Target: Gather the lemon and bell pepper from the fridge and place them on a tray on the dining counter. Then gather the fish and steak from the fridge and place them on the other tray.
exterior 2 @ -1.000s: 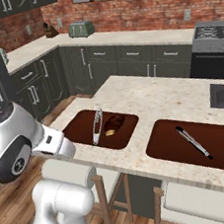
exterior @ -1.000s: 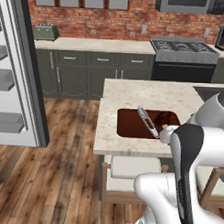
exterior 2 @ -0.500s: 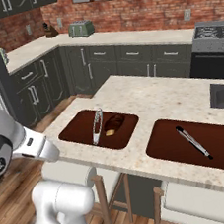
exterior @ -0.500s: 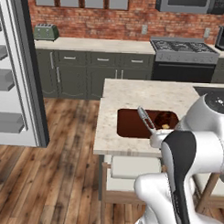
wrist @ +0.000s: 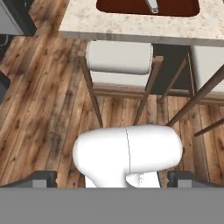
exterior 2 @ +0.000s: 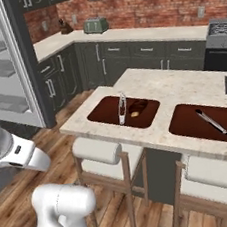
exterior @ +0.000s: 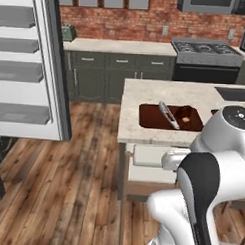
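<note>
Gripper [wrist: 112,177] jaws spread wide and empty, its dark fingertips [wrist: 41,177] pointing down at the plank floor [wrist: 39,113] beside a cushioned stool [wrist: 119,57]. Beyond the stool stands the dining counter [exterior 2: 180,89], beige speckled stone. Its near brown tray [exterior 2: 103,115] carries a slim silver fish [exterior 2: 121,108] next to a dark steak [exterior 2: 137,106]; the other tray [exterior 2: 187,121] holds metal tongs [exterior 2: 211,121]. Farther left, the fridge [exterior: 26,66] stands open, white shelves showing.
</note>
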